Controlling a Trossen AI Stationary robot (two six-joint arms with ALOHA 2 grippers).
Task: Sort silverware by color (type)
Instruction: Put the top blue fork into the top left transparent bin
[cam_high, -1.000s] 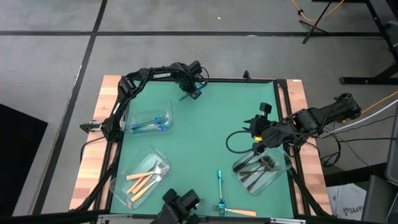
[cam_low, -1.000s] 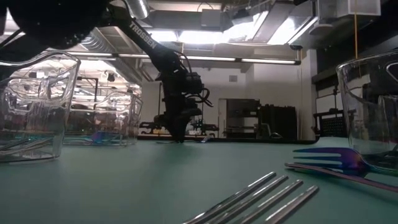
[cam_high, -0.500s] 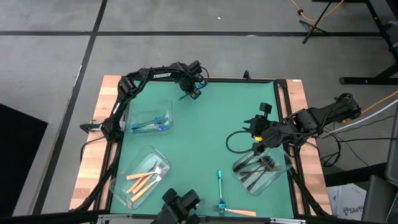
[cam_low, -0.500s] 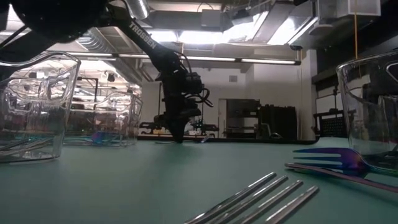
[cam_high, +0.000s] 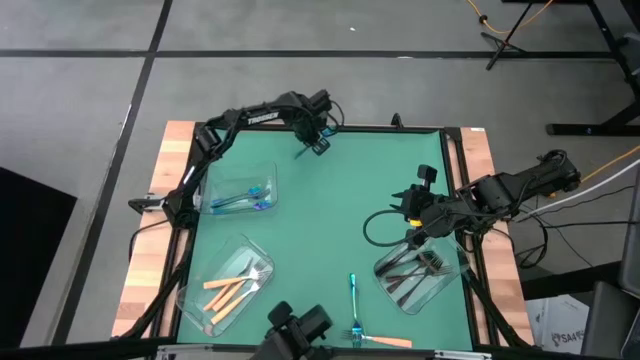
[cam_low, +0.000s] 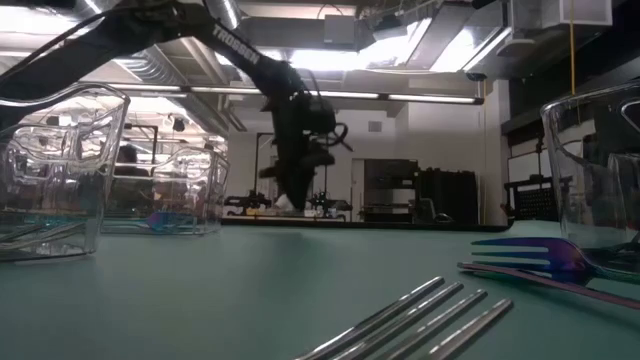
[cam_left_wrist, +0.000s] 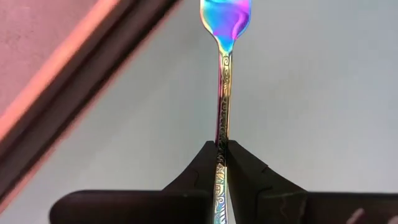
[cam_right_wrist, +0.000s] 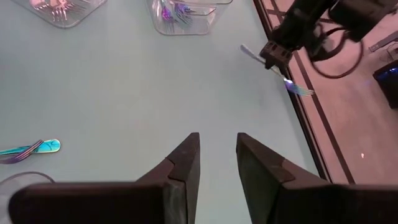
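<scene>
Green flat surface (cam_high: 320, 220) holds three clear plastic rectangular trays: orange-handled forks (cam_high: 228, 292), blue-teal forks (cam_high: 240, 197), dark grey forks (cam_high: 412, 270) already sorted. Left pincer (cam_high: 310, 147), at the far edge, is clamped tight on an iridescent blue-teal slim fork (cam_left_wrist: 222, 93), lifted off the mat. Right pincer (cam_right_wrist: 215, 163) hangs half-open, empty, by the dark tray. Left to sort: one teal fork (cam_high: 354, 297), one orange fork (cam_high: 378, 340) and a third fork near the front edge.
</scene>
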